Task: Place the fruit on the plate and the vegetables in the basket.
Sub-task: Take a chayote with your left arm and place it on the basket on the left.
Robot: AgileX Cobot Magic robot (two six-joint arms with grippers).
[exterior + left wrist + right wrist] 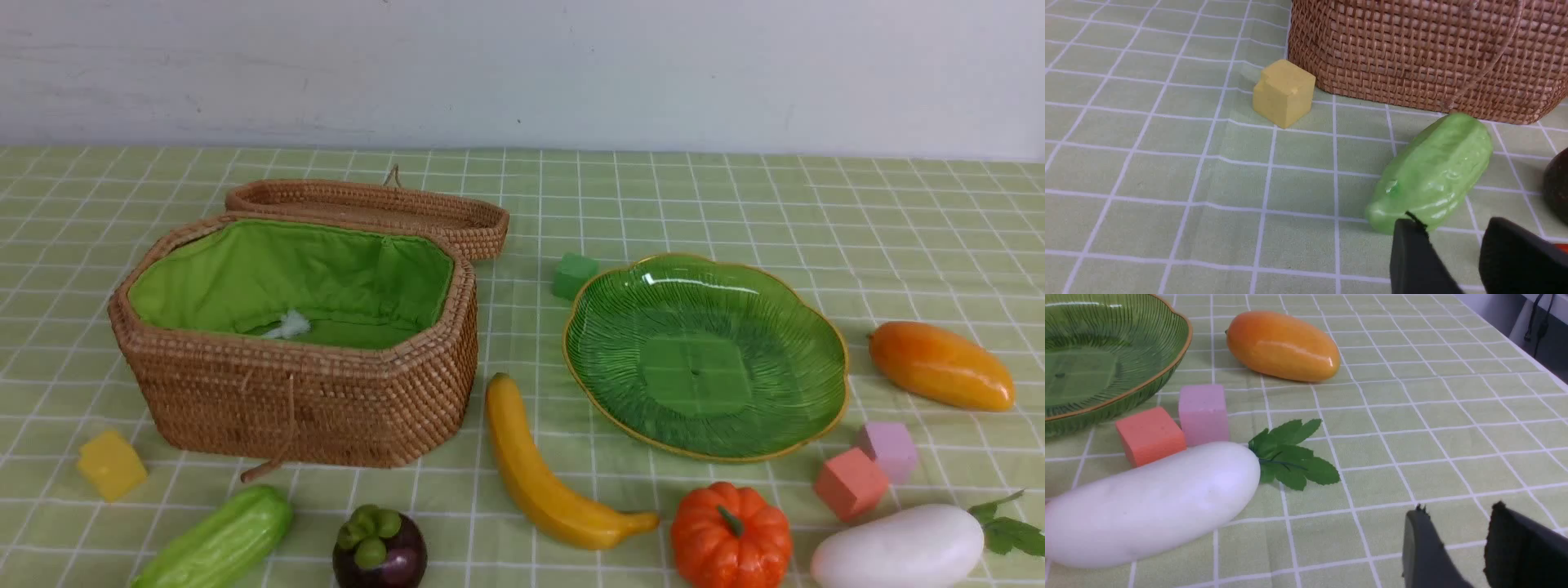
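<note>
The woven basket (pixel 302 392) stands open at the left, and only a scrap of white shows on its green lining. The green plate (pixel 702 359) lies bare at the right. Along the front lie the cucumber (pixel 216 543), mangosteen (pixel 380 549), banana (pixel 547 474), pumpkin (pixel 731 535) and white radish (pixel 898 549). The mango (pixel 939 365) is right of the plate. My left gripper (pixel 1453 222) is open just short of the cucumber (pixel 1433 175), holding nothing. My right gripper (pixel 1458 508) is open over bare cloth, apart from the radish (pixel 1151 504). Neither arm shows in the front view.
The basket's lid (pixel 367 208) lies folded back behind it. Small cubes sit about: yellow (pixel 112 464) left of the basket, green (pixel 574 275) behind the plate, pink (pixel 888 449) and coral (pixel 849 483) between plate and radish. The table's edge (pixel 1535 361) runs beyond the mango.
</note>
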